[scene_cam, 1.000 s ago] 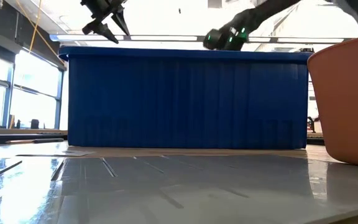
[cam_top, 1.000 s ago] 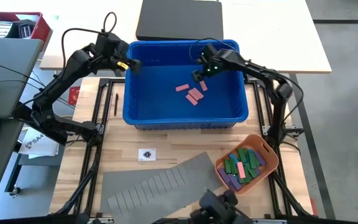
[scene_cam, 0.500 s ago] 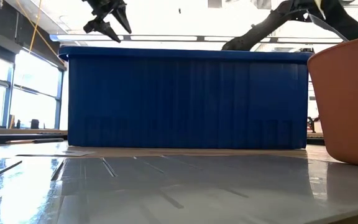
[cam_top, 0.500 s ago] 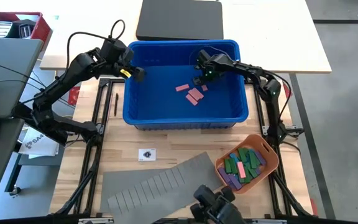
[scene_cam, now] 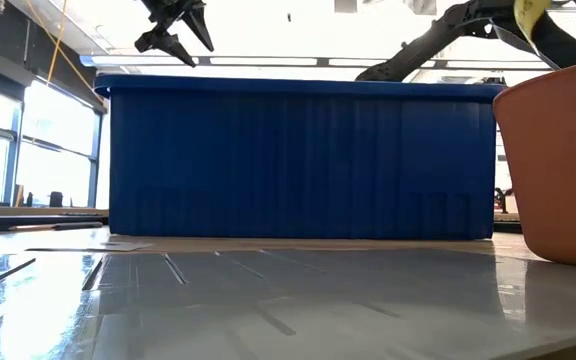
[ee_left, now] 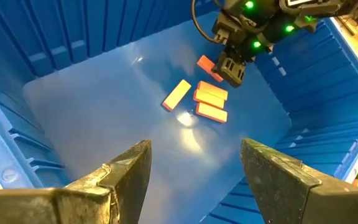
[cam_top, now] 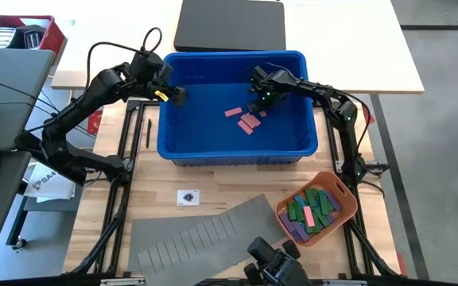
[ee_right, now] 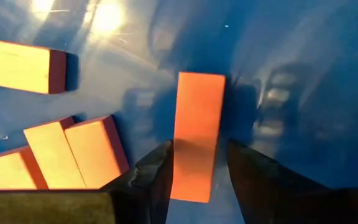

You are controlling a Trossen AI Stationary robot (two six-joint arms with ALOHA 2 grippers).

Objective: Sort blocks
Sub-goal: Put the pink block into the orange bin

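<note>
High view: the right gripper reaches down into the deep blue plastic bin, over the pink blocks on its floor. Left wrist view: the left gripper hangs wide open and empty near the bin's wall. Right wrist view: the jaws straddle one flat pink rectangular block, half closed, contact unclear; an off-centre pinch could twist it loose or nudge its neighbours.

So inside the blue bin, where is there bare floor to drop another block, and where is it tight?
The blue bin has bare floor on the side under the left gripper, and along the wall nearest the divider sheet. It is crowded around the pink blocks, where the right gripper straddles one block.
</note>
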